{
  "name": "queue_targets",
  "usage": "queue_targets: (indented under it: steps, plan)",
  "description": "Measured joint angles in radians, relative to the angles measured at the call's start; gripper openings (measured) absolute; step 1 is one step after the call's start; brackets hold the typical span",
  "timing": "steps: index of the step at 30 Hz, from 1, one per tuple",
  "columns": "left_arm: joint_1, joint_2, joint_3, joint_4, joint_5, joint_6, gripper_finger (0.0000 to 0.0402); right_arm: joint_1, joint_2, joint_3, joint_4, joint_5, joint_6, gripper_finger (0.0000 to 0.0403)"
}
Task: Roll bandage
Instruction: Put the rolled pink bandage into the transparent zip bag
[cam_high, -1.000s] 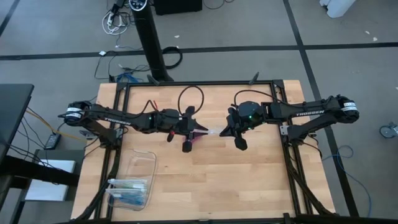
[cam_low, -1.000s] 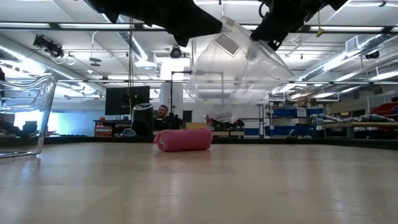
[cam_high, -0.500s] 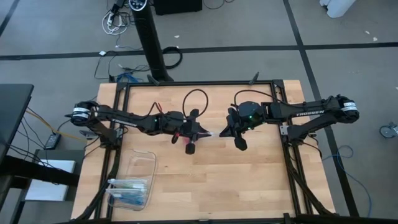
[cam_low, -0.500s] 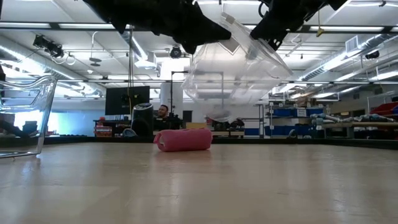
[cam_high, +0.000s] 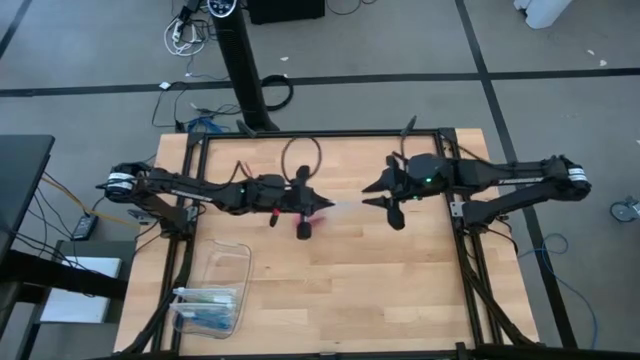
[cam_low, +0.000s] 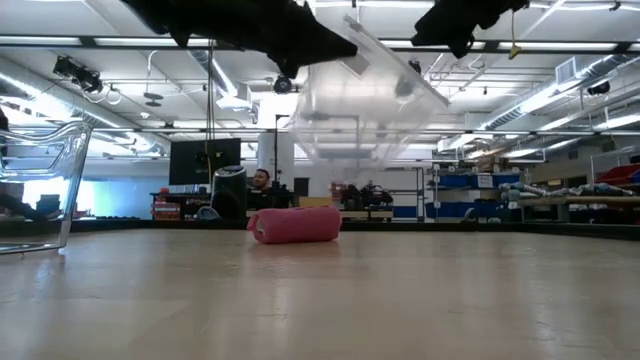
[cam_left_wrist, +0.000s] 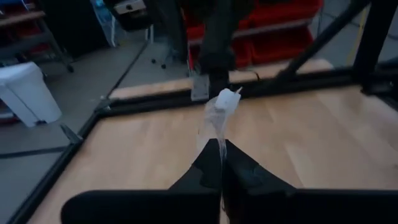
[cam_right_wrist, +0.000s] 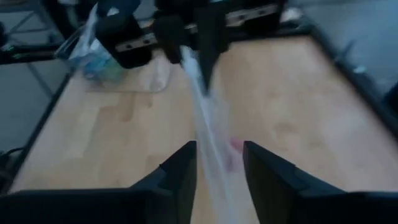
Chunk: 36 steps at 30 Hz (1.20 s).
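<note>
1. Bandage, already wound into a small magenta-pink roll, lies on its side on the wooden table, directly under the raised arms; from above only a sliver of pink shows beside the left arm's fingers.
2. The left gripper hangs above the table near its middle, fingers pressed together on one edge of a clear plastic bag. The left wrist view shows the thin film rising from between the closed fingers, so the pinch appears to be what keeps the bag aloft.
3. The right gripper faces it from across the table, fingers spread apart. In its wrist view the bag runs between the two fingers without visibly being clamped, so this gripper seems to hold nothing.
4. The bag hangs tilted in the air over the roll, apparently empty. Held that way, it reads as a bag lifted off or being readied for the roll, though which cannot be told.
5. A clear plastic box with blue contents sits near the table's left front corner, well apart from the roll and out of both arms' way.
6. Judged by the tidy roll, the rolling itself looks finished.
</note>
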Motion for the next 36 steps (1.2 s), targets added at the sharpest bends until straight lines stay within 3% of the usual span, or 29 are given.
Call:
queue_targets:
  steps: [6, 15, 20, 24, 29, 36]
  plan:
    - [0.027, -0.107, -0.129, 0.220, 0.034, -0.049, 0.0001, 0.000, -0.087, -0.117, 0.116, 0.031, -0.044, 0.0155]
    - [0.041, -0.241, -0.249, 0.375, 0.055, -0.086, 0.0001, 0.001, -0.084, -0.417, 0.798, 0.066, -0.045, 0.0154]
    - [0.041, -0.255, -0.253, 0.374, 0.056, -0.089, 0.0000, 0.001, -0.027, -0.456, 0.992, 0.072, -0.051, 0.0141]
    - [0.041, -0.255, -0.253, 0.375, 0.056, -0.090, 0.0000, 0.001, 0.017, -0.456, 1.049, 0.065, -0.063, 0.0102]
    - [0.041, -0.255, -0.253, 0.369, 0.056, -0.099, 0.0000, 0.002, 0.047, -0.456, 1.083, 0.064, -0.091, 0.0013]
    - [0.041, -0.225, -0.252, 0.357, 0.055, -0.105, 0.0000, 0.003, 0.080, -0.408, 1.072, 0.032, -0.093, 0.0003]
